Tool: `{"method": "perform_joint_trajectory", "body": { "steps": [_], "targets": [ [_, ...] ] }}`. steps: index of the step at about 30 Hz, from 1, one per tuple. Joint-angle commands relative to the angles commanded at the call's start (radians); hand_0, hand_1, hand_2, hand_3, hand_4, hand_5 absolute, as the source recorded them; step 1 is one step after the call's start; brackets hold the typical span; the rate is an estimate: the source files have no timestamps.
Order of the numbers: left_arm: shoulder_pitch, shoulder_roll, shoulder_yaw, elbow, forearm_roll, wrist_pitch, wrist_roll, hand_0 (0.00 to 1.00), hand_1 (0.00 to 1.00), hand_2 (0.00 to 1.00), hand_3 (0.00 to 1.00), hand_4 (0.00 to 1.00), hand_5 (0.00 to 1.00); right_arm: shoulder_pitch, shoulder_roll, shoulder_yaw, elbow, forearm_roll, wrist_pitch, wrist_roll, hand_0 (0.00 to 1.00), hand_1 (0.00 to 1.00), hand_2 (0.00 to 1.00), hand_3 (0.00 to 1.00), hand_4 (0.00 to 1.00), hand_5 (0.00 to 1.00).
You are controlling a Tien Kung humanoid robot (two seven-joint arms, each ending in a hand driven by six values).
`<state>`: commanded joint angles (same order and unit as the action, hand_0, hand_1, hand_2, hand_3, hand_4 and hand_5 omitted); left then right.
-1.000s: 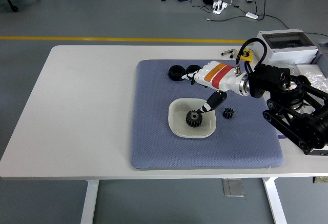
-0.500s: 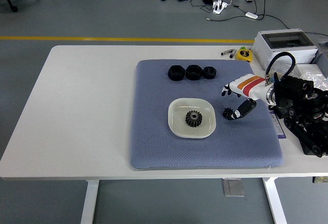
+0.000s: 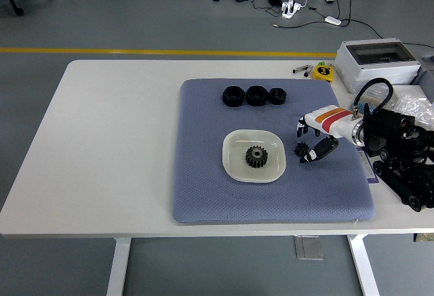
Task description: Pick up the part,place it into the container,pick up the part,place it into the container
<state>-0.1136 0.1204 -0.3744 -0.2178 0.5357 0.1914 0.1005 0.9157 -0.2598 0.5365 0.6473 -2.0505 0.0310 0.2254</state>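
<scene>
A large black gear (image 3: 256, 156) lies in the shallow white dish (image 3: 234, 165) in the middle of the blue mat (image 3: 203, 187). A smaller black gear (image 3: 301, 150) rests on the mat just right of the dish. My right hand (image 3: 309, 143), white with an orange and red stripe, hovers over that small gear, fingers spread on either side of it and thumb low beside it. It holds nothing. My left arm does not show.
Three black ring-shaped parts (image 3: 254, 95) line up at the mat's far edge. A grey box with a clear lid (image 3: 376, 62) and a yellow tape measure (image 3: 323, 71) stand at the table's back right. Bagged items (image 3: 413, 103) lie at the right edge.
My right hand let go of the large gear in the dish, drew back to the right and came down around the small gear on the mat.
</scene>
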Motion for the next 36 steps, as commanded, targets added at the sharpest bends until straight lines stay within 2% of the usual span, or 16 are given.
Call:
{"method": "perform_joint_trajectory", "body": {
  "steps": [5, 6, 17, 18, 23, 24, 29, 30, 36],
  "targets": [
    [0.0, -0.001, -0.002, -0.001, 0.003, -0.002, 0.001, 0.744, 0.768, 0.793, 0.7, 0.738, 0.686, 0.003, 0.021, -0.008, -0.032, 0.019, -0.018, -0.005, 0.206, 0.424, 0.577, 0.577, 0.998, 0.388],
    [0.0, -0.001, -0.002, -0.001, 0.003, -0.002, 0.0, 0.744, 0.765, 0.792, 0.698, 0.737, 0.685, 0.003, 0.024, -0.011, -0.037, 0.023, -0.021, -0.005, 0.197, 0.421, 0.538, 0.554, 0.978, 0.374],
    [-0.001, -0.002, -0.002, -0.001, 0.001, -0.001, 0.0, 0.743, 0.763, 0.791, 0.698, 0.738, 0.686, 0.007, 0.042, -0.044, -0.071, 0.066, -0.047, 0.001, 0.192, 0.426, 0.527, 0.539, 0.935, 0.357],
    [-0.001, -0.002, -0.001, -0.001, 0.001, -0.001, 0.0, 0.743, 0.762, 0.79, 0.698, 0.737, 0.685, 0.007, 0.043, -0.046, -0.072, 0.067, -0.049, 0.002, 0.222, 0.434, 0.52, 0.532, 0.779, 0.311],
    [-0.001, -0.001, -0.003, -0.001, 0.002, -0.001, 0.0, 0.743, 0.762, 0.79, 0.698, 0.737, 0.685, 0.007, 0.045, -0.049, -0.074, 0.074, -0.063, 0.008, 0.222, 0.434, 0.52, 0.532, 0.779, 0.311],
    [-0.001, -0.001, -0.003, -0.001, 0.003, -0.002, 0.0, 0.741, 0.761, 0.79, 0.697, 0.737, 0.684, 0.008, 0.045, -0.049, -0.074, 0.077, -0.066, 0.009, 0.252, 0.435, 0.508, 0.529, 0.704, 0.304],
    [0.0, -0.001, -0.006, -0.001, 0.006, -0.002, 0.001, 0.741, 0.761, 0.79, 0.697, 0.737, 0.684, 0.008, 0.046, -0.055, -0.077, 0.091, -0.075, 0.018, 0.252, 0.435, 0.508, 0.529, 0.704, 0.304],
    [0.0, -0.002, -0.006, -0.001, 0.007, -0.002, 0.001, 0.74, 0.761, 0.79, 0.697, 0.737, 0.684, 0.006, 0.046, -0.057, -0.078, 0.093, -0.075, 0.019, 0.241, 0.432, 0.501, 0.528, 0.705, 0.259],
    [0.001, -0.002, -0.008, -0.001, 0.008, -0.002, 0.002, 0.74, 0.761, 0.79, 0.697, 0.737, 0.684, 0.001, 0.043, -0.066, -0.084, 0.096, -0.056, 0.024, 0.241, 0.432, 0.501, 0.528, 0.705, 0.259]
  ]
}}
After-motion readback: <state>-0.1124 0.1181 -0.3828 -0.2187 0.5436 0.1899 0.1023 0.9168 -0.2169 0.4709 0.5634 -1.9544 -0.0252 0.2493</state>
